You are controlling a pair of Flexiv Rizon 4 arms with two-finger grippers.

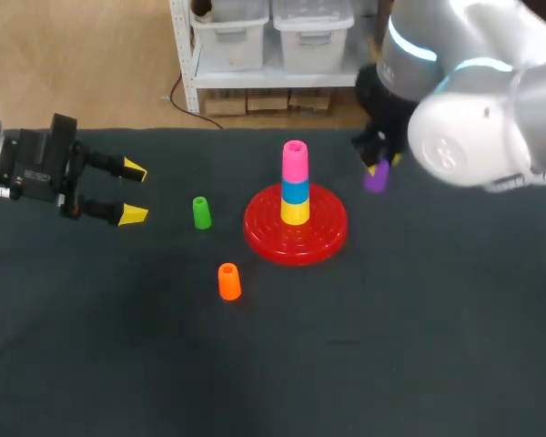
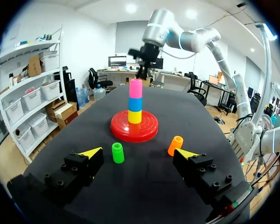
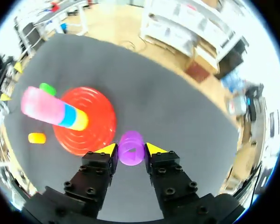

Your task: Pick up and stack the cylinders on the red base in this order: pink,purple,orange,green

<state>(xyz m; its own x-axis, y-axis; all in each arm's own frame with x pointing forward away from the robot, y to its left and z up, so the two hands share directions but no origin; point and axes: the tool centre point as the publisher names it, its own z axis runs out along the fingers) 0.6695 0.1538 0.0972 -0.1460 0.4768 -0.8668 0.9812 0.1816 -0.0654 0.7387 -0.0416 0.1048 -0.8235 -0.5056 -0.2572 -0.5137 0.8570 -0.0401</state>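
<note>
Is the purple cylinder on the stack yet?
No, the right gripper holds the purple cylinder clear of the stack, beside the red base.

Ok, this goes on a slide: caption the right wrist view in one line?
Right end effector shut on the purple cylinder near the red base and its pink-topped stack.

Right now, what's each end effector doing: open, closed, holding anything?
Left end effector: open, holding nothing.
Right end effector: closed on the purple cylinder.
</note>
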